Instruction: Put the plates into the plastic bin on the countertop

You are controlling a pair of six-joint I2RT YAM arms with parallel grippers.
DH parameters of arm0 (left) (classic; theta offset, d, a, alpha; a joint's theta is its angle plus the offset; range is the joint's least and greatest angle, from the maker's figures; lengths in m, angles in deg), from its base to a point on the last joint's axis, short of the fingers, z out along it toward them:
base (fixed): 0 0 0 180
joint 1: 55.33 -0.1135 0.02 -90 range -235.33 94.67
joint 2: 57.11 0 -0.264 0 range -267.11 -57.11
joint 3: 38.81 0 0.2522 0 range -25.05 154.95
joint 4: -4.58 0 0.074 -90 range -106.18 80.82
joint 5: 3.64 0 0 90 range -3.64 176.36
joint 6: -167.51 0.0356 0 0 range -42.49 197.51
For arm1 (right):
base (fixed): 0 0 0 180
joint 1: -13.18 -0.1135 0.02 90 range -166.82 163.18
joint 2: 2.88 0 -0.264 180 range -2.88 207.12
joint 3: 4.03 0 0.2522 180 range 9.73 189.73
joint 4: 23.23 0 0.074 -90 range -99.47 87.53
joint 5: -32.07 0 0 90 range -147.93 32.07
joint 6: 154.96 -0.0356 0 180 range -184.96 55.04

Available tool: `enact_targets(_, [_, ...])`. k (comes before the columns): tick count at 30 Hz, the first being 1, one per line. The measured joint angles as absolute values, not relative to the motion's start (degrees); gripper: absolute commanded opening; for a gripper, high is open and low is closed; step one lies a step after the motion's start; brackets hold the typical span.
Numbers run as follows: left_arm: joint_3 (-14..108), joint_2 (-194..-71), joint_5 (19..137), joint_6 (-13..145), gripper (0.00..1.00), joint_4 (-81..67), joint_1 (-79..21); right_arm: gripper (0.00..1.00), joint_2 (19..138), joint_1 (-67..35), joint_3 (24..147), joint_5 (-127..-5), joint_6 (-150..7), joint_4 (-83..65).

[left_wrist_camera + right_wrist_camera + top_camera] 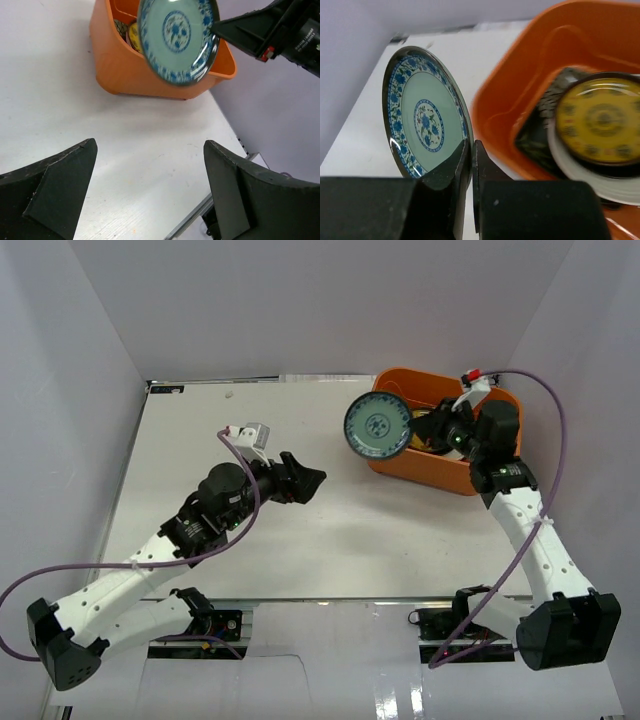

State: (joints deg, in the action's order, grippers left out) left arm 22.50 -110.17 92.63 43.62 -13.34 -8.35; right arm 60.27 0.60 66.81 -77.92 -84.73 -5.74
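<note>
My right gripper (418,430) is shut on the rim of the blue-green patterned plate (377,426) and holds it on edge above the left rim of the orange plastic bin (470,478). The same plate shows in the right wrist view (422,122), pinched between the fingers (451,172), and in the left wrist view (177,37). Inside the bin (520,95) lie the yellow-brown patterned plate (602,122), a cream plate under it and a dark floral one (537,137). My left gripper (312,480) is open and empty over the white countertop (200,440), left of the bin (125,70).
White walls stand round the countertop. Its near edge with a metal rail (200,212) lies well in front of my left gripper. A purple cable (555,420) loops over the right arm beside the bin.
</note>
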Motion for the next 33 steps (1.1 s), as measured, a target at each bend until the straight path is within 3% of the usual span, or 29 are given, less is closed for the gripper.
enact_targets(8, [23.9, -100.3, 100.0, 51.3, 0.98, -22.8, -8.3, 0.08, 70.5, 17.2, 67.9, -67.5, -87.8, -8.6])
enact_targets(9, [23.7, -99.7, 101.0, 52.1, 0.98, -23.0, -8.3, 0.12, 72.3, 17.9, 67.8, -66.3, -88.2, -8.6])
enact_targets(10, [23.5, -99.2, 101.4, 52.3, 0.98, -23.1, -8.3, 0.20, 73.9, 18.3, 67.8, -65.3, -88.5, -8.6])
enact_targets(12, [23.4, -99.2, 102.3, 53.5, 0.98, -23.7, -8.3, 0.48, 76.4, 18.4, 67.8, -64.2, -89.1, -8.6])
enact_targets(13, [23.4, -99.5, 102.6, 54.0, 0.98, -24.0, -8.3, 0.73, 77.1, 18.4, 67.8, -63.8, -89.5, -8.5])
enact_targets(15, [23.4, -100.3, 102.8, 54.6, 0.98, -24.5, -8.3, 0.94, 77.0, 18.4, 67.8, -63.0, -90.1, -8.3])
enact_targets(17, [23.4, -101.1, 102.9, 54.9, 0.98, -25.1, -8.3, 0.90, 75.4, 18.3, 67.8, -62.3, -90.1, -8.3])
enact_targets(26, [23.4, -100.7, 103.1, 55.2, 0.98, -24.8, -8.3, 0.90, 53.5, 16.3, 65.7, -67.9, -89.8, -10.1])
enact_targets(33, [24.7, -98.7, 104.1, 55.7, 0.98, -24.8, -8.3, 0.90, 34.8, 8.7, 50.4, -81.7, -90.3, -13.1])
